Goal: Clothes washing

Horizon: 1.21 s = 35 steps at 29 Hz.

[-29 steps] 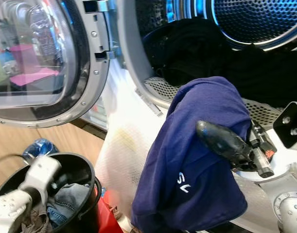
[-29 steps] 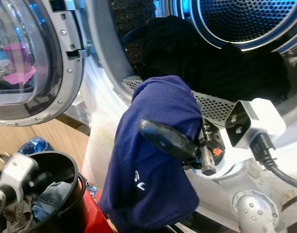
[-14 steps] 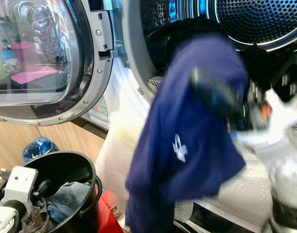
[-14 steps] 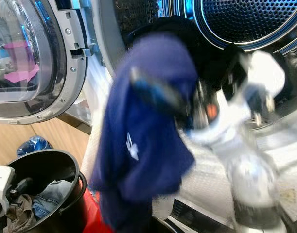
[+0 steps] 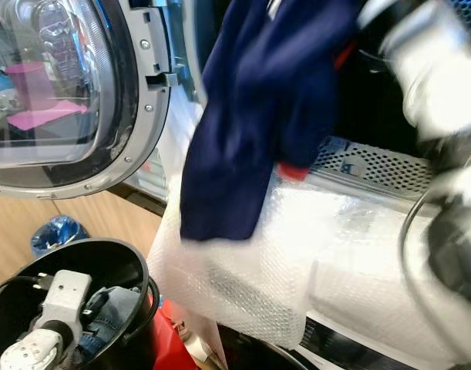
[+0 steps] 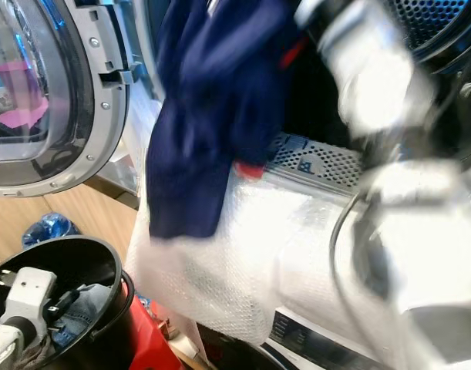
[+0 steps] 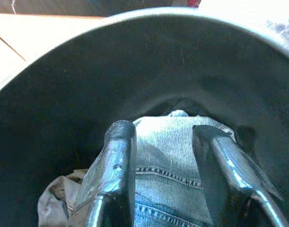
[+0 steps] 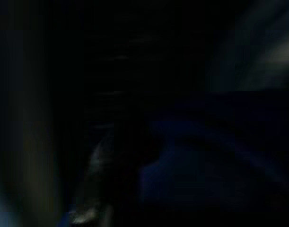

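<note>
Loading step: we lift a navy shirt (image 5: 258, 116) into the washer drum (image 5: 358, 100), right pincer's grip blurred beyond telling, left pincer (image 7: 165, 156) spread over jeans (image 7: 168, 161) awaiting pickup.

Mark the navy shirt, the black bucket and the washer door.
navy shirt (image 5: 243, 131): left eye view, middle of the hanging cloth.
black bucket (image 5: 139, 271): left eye view, right side of the rim.
washer door (image 5: 139, 116): left eye view, grey frame beside the glass.
</note>
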Available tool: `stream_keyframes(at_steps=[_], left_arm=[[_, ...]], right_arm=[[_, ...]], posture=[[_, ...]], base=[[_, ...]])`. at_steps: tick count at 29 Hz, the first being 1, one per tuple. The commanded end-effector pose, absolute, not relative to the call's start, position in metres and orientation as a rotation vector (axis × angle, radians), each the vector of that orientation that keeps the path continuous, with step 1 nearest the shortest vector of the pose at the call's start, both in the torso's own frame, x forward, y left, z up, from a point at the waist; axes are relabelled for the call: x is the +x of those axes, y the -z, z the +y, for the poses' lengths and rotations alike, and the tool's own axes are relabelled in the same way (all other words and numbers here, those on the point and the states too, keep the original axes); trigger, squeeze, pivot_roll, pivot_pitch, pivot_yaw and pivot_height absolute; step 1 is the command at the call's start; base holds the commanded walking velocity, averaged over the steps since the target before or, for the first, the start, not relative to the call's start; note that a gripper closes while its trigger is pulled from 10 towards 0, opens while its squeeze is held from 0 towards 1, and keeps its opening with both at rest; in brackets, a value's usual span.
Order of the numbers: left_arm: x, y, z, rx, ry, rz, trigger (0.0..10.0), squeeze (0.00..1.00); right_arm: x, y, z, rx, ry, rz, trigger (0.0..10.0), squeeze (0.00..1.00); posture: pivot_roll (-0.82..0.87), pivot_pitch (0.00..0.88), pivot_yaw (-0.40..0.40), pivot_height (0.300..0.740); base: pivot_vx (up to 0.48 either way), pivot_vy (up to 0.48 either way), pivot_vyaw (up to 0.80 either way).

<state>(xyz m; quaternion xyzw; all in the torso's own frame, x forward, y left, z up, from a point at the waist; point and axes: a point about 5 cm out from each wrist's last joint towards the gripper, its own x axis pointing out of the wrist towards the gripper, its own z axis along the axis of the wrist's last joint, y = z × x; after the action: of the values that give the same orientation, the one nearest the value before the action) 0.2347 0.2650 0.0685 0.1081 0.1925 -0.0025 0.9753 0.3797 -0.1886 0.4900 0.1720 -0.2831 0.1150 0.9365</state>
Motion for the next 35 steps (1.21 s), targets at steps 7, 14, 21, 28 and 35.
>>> stream_keyframes(at_steps=[7, 14, 21, 28, 35], left_arm=[[0.233, -0.068, 0.269, 0.233, -0.073, 0.351, 10.0, 0.00], [0.232, -0.060, 0.262, 0.239, -0.029, 0.380, 10.0, 0.00], [0.232, -0.057, 0.253, 0.233, 0.003, 0.391, 10.0, 0.00], [0.233, -0.055, 0.249, 0.229, 0.016, 0.398, 10.0, 0.00], [0.230, -0.053, 0.247, 0.225, 0.017, 0.406, 10.0, 0.00]], right_arm=[[0.346, -0.505, -0.289, 0.451, 0.468, -0.680, 0.0, 0.00], [0.394, -0.448, -0.234, 0.222, 0.203, -0.442, 1.8, 0.00], [0.415, -0.412, -0.186, -0.065, 0.033, -0.332, 10.0, 0.00], [0.419, -0.402, -0.166, -0.146, -0.042, -0.313, 10.0, 1.00], [0.410, -0.429, -0.175, -0.104, -0.035, -0.413, 10.0, 1.00]], posture=[[0.10, 0.000, 0.022, 0.740], [0.09, 0.000, 0.036, 0.740], [0.08, 0.000, 0.051, 0.740], [0.09, 0.000, 0.044, 0.740], [0.08, 0.000, 0.043, 0.740]], base=[[0.000, 0.000, 0.00], [0.000, 0.000, 0.00], [0.000, 0.000, 0.00], [0.000, 0.000, 0.00], [0.000, 0.000, 0.00]])
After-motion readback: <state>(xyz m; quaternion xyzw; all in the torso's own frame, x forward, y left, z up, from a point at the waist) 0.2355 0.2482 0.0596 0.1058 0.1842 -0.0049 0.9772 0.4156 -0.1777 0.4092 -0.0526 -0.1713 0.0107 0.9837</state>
